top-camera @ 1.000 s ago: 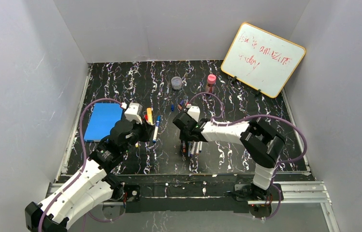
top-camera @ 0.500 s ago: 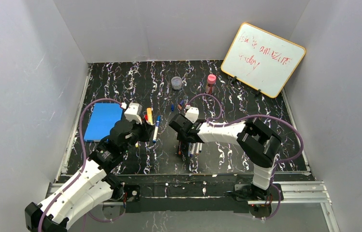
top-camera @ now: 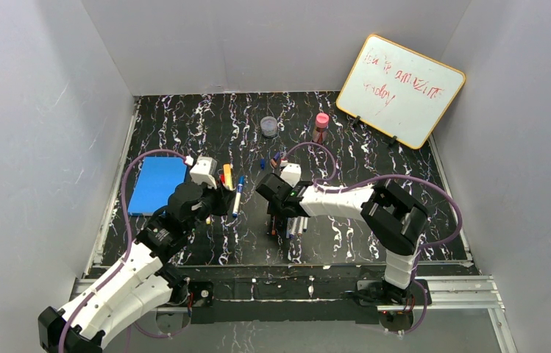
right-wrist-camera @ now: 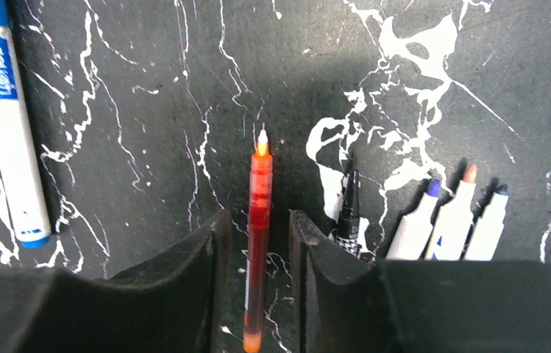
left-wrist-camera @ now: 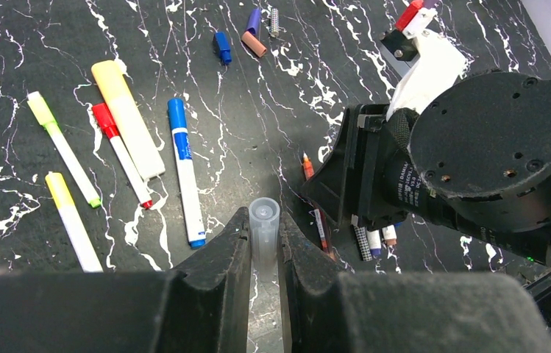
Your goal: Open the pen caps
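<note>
1. Currently the left gripper is clamped on a clear-grey cap. It's a stubby translucent tube, with its round end poking out past the fingertips.
2. Left fingers are almost closed, with both inner faces pressed against the cap's sides.
3. Right gripper sits low over the black marbled mat. Its fingers are a narrow gap apart, straddling a thin orange-red pen.
4. That pen is uncapped and lies flat, its pale tip pointing away from the wrist. A sliver of mat shows on each side of the barrel, so the fingers aren't gripping it.
5. Just right of it lies a black patterned pen. Next come three uncapped white-barrelled markers side by side, with a blue tip, an orange tip and a dark tip.
6. Left cluster, all flat on the mat with caps on:
   - blue marker
   - red marker
   - orange highlighter
   - two yellow highlighters
7. Loose caps lie close together farther up the mat: blue cap, purple cap and salmon cap. None of them touches a pen.
</note>
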You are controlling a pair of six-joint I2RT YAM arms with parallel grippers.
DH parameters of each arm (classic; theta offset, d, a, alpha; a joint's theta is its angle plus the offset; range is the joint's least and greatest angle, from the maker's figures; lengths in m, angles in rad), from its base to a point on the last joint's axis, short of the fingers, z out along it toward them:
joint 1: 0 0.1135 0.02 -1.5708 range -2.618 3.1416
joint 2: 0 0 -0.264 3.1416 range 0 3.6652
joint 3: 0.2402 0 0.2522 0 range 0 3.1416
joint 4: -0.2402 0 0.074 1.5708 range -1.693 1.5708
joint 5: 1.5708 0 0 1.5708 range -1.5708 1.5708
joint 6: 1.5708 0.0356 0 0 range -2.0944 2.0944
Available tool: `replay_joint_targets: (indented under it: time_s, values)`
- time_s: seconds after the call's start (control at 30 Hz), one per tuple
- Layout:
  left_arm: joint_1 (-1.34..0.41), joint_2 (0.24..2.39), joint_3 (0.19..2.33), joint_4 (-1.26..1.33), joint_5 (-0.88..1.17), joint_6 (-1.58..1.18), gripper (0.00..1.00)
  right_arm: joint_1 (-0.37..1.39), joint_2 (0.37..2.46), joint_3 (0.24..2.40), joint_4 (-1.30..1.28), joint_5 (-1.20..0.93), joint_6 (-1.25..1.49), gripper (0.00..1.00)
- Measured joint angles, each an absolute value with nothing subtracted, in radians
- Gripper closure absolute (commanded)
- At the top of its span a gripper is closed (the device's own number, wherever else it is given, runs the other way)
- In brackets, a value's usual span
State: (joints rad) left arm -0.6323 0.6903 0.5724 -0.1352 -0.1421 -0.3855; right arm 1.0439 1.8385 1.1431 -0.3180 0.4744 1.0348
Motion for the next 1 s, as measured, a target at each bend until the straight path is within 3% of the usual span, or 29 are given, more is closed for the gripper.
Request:
replay_joint_targets:
  time_s: [0.23,0.43,0.53,0.7,1.0]
  values:
    - [-0.632,0.704,0.572,-0.135,-0.142,-0.386,1.0,1.046,1.811,1.211,-0.414,0.466,0.99,0.46]
    - [-0.632,0.782,0.578,-0.107,-0.173,-0.418,1.0,1.048,1.621,1.229,-0.41,0.471,0.876,0.44]
    - [-0.632,0.927,0.645,-0.112,-0.21,-0.437,1.0,1.048,1.471,1.166,-0.344,0.477,0.781,0.38]
    - [-0.62,1.313,0.93,-0.15,-0.291,-0.452,0.97,1.048,1.237,0.957,-0.285,0.529,0.672,0.33]
    - [-0.506,1.811,1.281,-0.182,-0.236,-0.434,0.88,1.047,1.04,0.715,-0.293,0.478,0.622,0.12]
